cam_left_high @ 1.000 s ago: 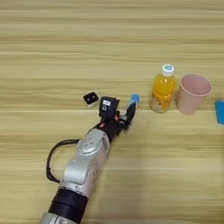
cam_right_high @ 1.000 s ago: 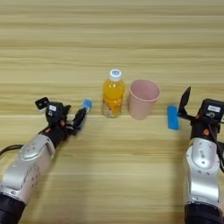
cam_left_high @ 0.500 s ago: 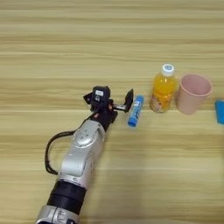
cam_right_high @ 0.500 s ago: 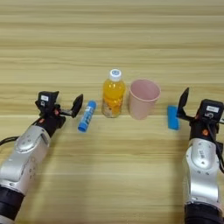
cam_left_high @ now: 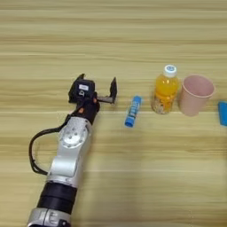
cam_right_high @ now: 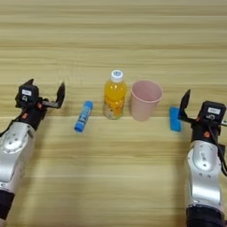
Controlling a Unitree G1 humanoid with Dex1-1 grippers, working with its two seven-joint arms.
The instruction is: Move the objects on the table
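Four small things lie in a row to the right of my left gripper (cam_left_high: 98, 87), whose two black fingers stand apart and hold nothing. Nearest is the slim blue tube (cam_left_high: 133, 111), lying flat on the table (cam_left_high: 133, 40), its long axis slanting from near-left to far-right. Past it stands the orange-juice bottle (cam_left_high: 164, 90), upright, white cap on top. Just beside that is the pink cup (cam_left_high: 195, 94), upright, mouth open. The blue piece (cam_right_high: 175, 119) lies flat further right, just beside my right gripper (cam_right_high: 185, 103); I cannot tell its finger state. Bare wood stretches beyond the row and nearer me.
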